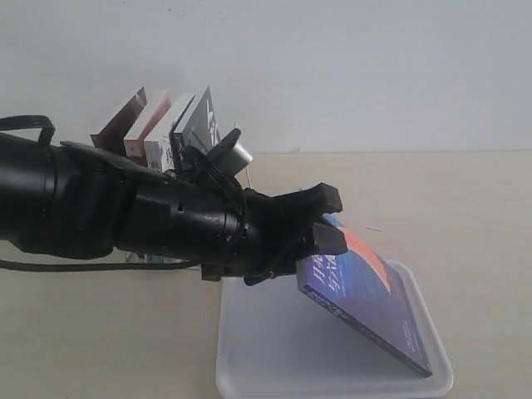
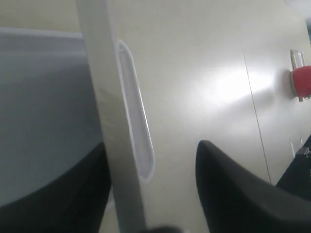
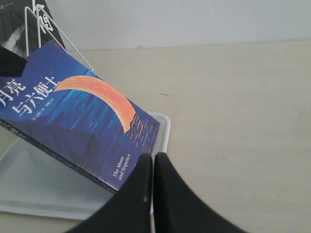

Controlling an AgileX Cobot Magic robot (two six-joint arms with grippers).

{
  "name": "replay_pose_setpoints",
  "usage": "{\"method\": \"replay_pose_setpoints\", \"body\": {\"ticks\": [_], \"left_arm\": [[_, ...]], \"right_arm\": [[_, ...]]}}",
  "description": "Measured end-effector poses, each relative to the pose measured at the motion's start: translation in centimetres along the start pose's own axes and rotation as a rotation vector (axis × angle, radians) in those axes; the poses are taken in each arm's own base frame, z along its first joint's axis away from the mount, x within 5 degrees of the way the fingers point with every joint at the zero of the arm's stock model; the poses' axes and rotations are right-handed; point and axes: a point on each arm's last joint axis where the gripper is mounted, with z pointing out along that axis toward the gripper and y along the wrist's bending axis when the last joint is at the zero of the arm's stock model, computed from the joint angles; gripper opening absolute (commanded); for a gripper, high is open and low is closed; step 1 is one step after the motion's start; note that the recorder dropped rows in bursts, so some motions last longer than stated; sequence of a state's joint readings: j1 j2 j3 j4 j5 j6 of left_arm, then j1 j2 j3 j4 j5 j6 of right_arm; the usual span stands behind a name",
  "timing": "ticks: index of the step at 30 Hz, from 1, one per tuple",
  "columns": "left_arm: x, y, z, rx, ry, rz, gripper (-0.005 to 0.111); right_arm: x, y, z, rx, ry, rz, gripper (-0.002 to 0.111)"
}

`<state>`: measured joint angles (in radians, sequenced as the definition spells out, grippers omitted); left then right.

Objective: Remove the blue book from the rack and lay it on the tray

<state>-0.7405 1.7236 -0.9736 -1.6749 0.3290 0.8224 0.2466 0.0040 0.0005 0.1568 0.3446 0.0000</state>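
The blue book (image 1: 366, 291) has a dark blue cover with an orange crescent (image 3: 82, 116). It stands tilted over the white tray (image 1: 266, 357), lower corner down on the tray's front right and upper end up between the fingers of my left gripper (image 1: 337, 220). That gripper is open. In the left wrist view the book's pale page edge (image 2: 116, 145) lies against one finger, with a wide gap to the other. My right gripper (image 3: 152, 156) is shut on nothing, held back away from the tray. The rack's white wires (image 3: 62, 38) show behind the book.
Several other books (image 1: 174, 125) stand leaning in the rack behind my left arm, which hides most of it. A red object (image 2: 301, 80) sits far off on the table. Bare beige table (image 1: 465, 216) lies right of the tray.
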Motion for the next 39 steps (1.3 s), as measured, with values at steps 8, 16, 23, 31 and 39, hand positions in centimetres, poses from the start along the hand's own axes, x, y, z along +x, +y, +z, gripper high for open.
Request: {"method": "replay_pose_setpoints", "body": {"ticks": [8,16,23,31,39], "left_arm": [[0.2,-0.3,-0.8,-0.029,0.031,0.142,0.051],[0.3,0.0,-0.9,-0.054,0.052,0.205,0.051],[0.3,-0.1,-1.7,-0.09,0.064,0.281,0.051],[-1.2,-0.8,-4.8,-0.105,0.0,0.325,0.051],[-0.3,-0.3,-7.2,-0.106,0.022,0.34,0.051]], "right_arm": [[0.0,0.0,0.0,0.0,0.0,0.0,0.0],[0.0,0.0,0.0,0.0,0.0,0.0,0.0],[0.0,0.0,0.0,0.0,0.0,0.0,0.0],[0.0,0.0,0.0,0.0,0.0,0.0,0.0],[0.0,0.0,0.0,0.0,0.0,0.0,0.0]]}}
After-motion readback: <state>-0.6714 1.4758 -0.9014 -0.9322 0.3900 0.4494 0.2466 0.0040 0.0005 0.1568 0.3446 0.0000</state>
